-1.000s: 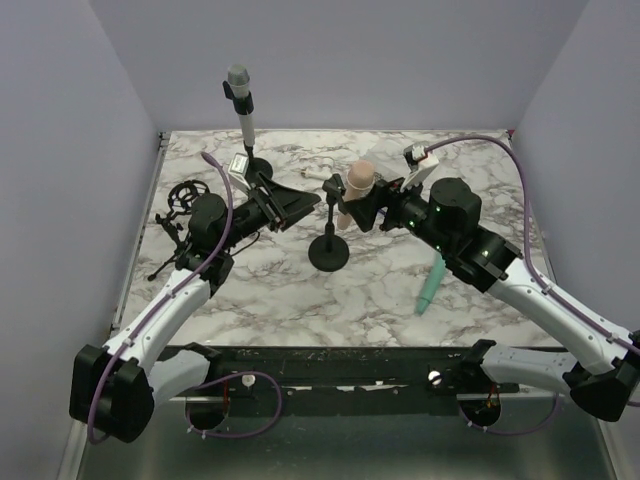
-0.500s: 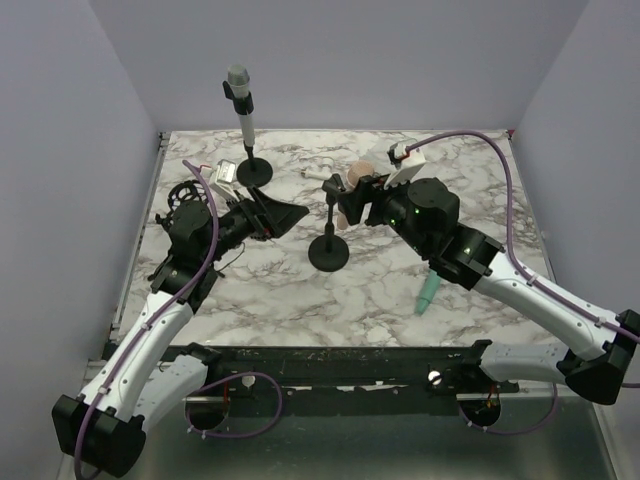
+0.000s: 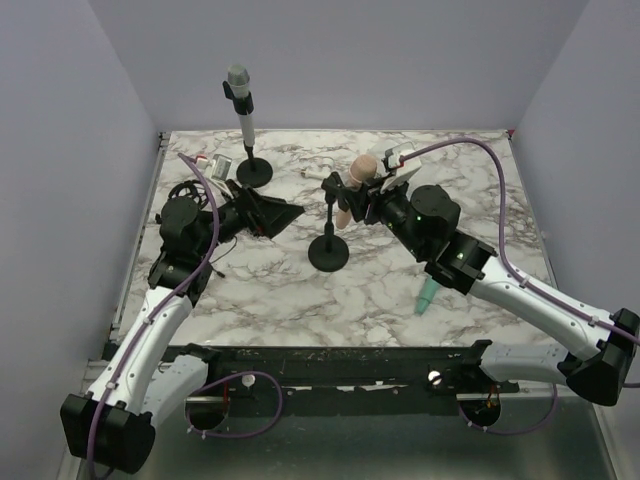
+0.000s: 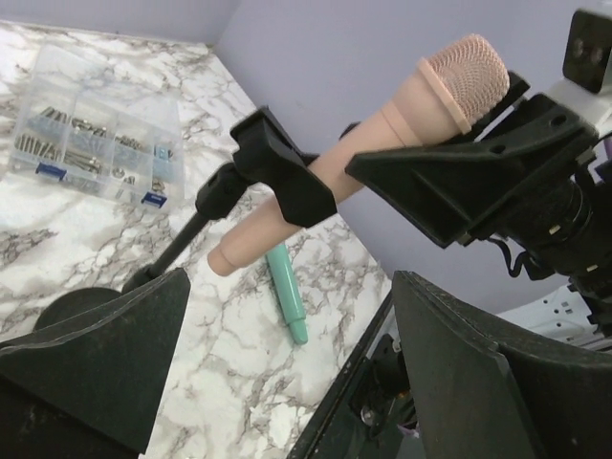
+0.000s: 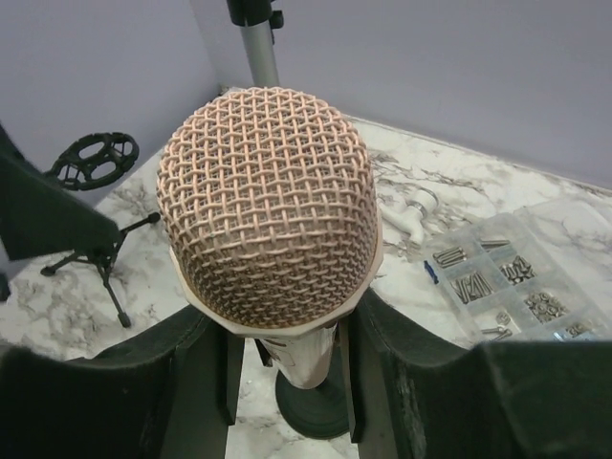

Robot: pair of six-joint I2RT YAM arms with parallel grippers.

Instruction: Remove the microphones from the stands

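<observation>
Both the left arm and the right arm are glossy white shells joined by chunky black joint housings. Each is trailed by a purple cable looping from wrist to base (the right one makes the bigger loop). Small green lights glow on the right arm's black housings, a little white camera box sits at each wrist, and the left gripper and right gripper end in broad, matte black, wedge-shaped fingers.
</observation>
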